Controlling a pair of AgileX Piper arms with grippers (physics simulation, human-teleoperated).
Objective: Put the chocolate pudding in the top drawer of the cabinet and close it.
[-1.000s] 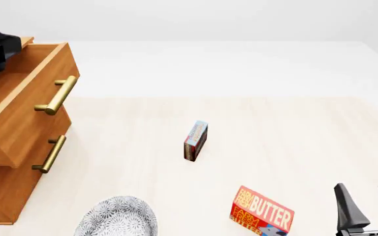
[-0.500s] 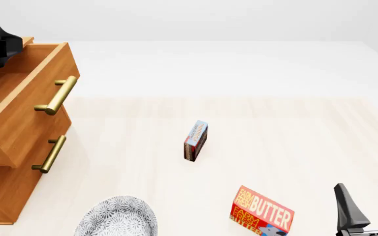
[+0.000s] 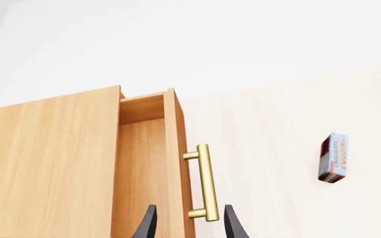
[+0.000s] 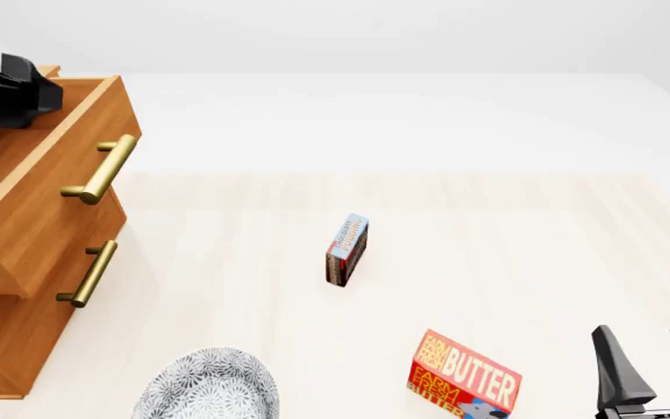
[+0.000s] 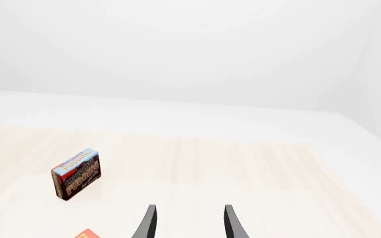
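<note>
Light-brown wooden top drawer [image 4: 44, 188] pulled out; small blue-and-brown chocolate pudding box [image 4: 347, 250] stands mid-table — both grippers, left [image 3: 189, 224] and right [image 4: 652, 362], fingers spread, empty.

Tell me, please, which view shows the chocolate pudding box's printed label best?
The right wrist view: the chocolate pudding faces it broadside, lettering readable. The left wrist view shows it smaller; the front view shows mostly its narrow edge.
</note>
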